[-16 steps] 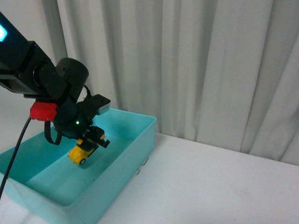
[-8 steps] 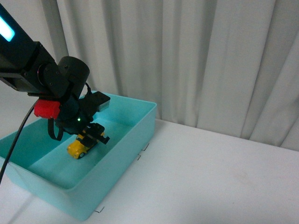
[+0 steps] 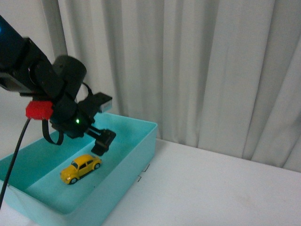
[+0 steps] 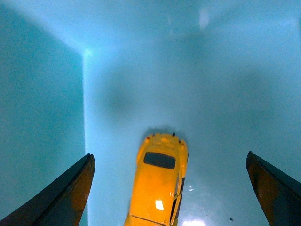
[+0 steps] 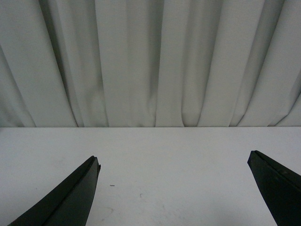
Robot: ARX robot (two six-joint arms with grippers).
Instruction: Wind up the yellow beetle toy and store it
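Yellow beetle toy [image 3: 81,168]: glossy, rounded shell, dark windows, small dark wheels. Sits upright on all its wheels on the floor of the bin [image 3: 136,153], toward the middle, clear of the walls. Shows a bright glint on the roof in the left wrist view [image 4: 159,183].

Bin: smooth turquoise plastic, rectangular, open-topped, thin straight walls with a rounded rim. Rests on the white matte table [image 3: 216,188] at the robot's left.

Left arm: black, bulky rounded joint, red block [image 3: 37,109] at the wrist, small green light on the housing, black cable [image 3: 14,150] hanging down toward the bin's near edge. Reaches in from the left and slants down over the bin.

Left gripper [image 3: 103,141]: hangs just above the toy, not touching it. Jaws spread wide, holding nothing. Dark tapered fingers [image 4: 70,193] flank the toy in the wrist view, well clear on both sides.

Right gripper [image 5: 174,160]: jaws likewise spread wide and empty, dark wedge-shaped fingers [image 5: 70,197] over bare white tabletop, pointing toward the curtain [image 5: 155,61].

Curtain: pale grey-white cloth in deep vertical folds, hanging behind the table across the whole background.
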